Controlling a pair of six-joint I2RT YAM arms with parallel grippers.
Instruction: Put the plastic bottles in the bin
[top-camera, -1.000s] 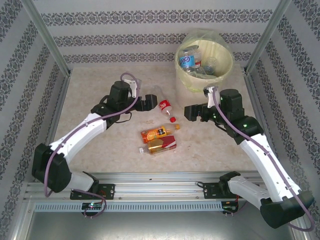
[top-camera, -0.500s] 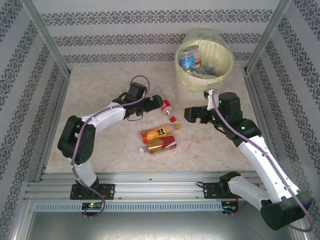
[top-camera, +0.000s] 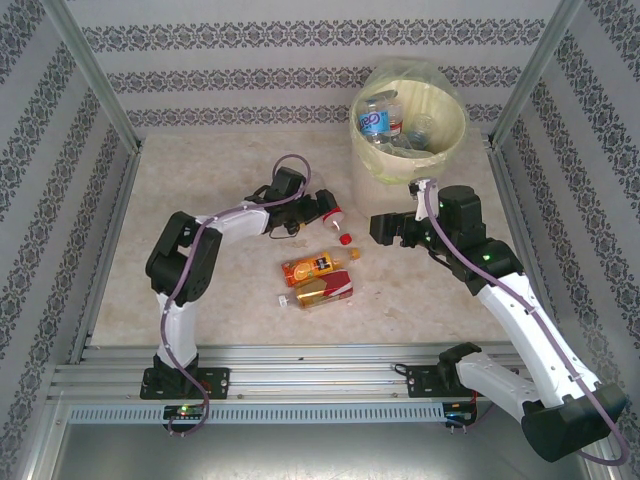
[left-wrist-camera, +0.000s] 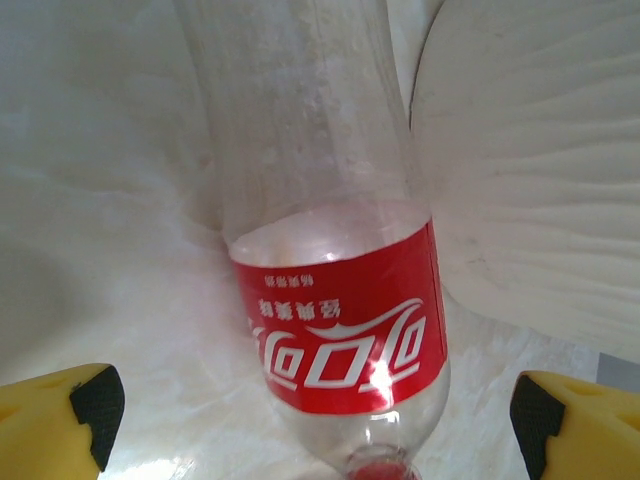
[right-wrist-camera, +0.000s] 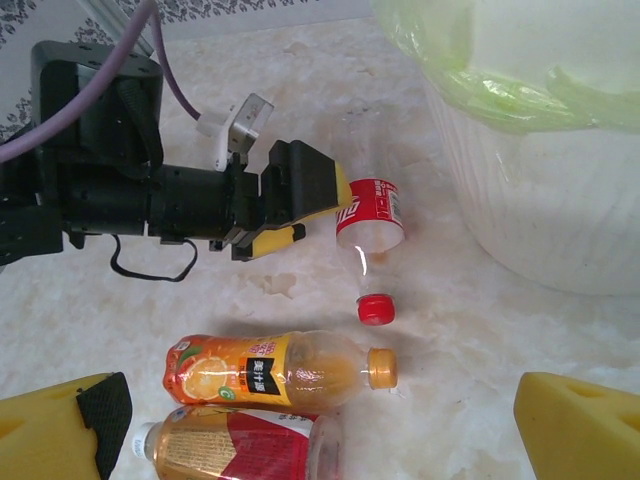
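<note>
Red-labelled bottle (left-wrist-camera: 340, 330) (cap nearest) lies within the spread left tool (left-wrist-camera: 316, 415); bin (left-wrist-camera: 530, 180) beside.

In the left wrist view the top edge cut off the base of the clear, red-labelled cola bottle (left-wrist-camera: 335, 300), the bottom edge most of its red cap, and the lower corners clipped the left pincer (left-wrist-camera: 318, 418). In the right wrist view the large cream-yellow plastic bin (right-wrist-camera: 540, 190) ran off the top and right edges, the amber, red-labelled bottle (right-wrist-camera: 235, 445) off the bottom. From above we could not count the clear bottles (top-camera: 383, 118) inside the bin.
</note>
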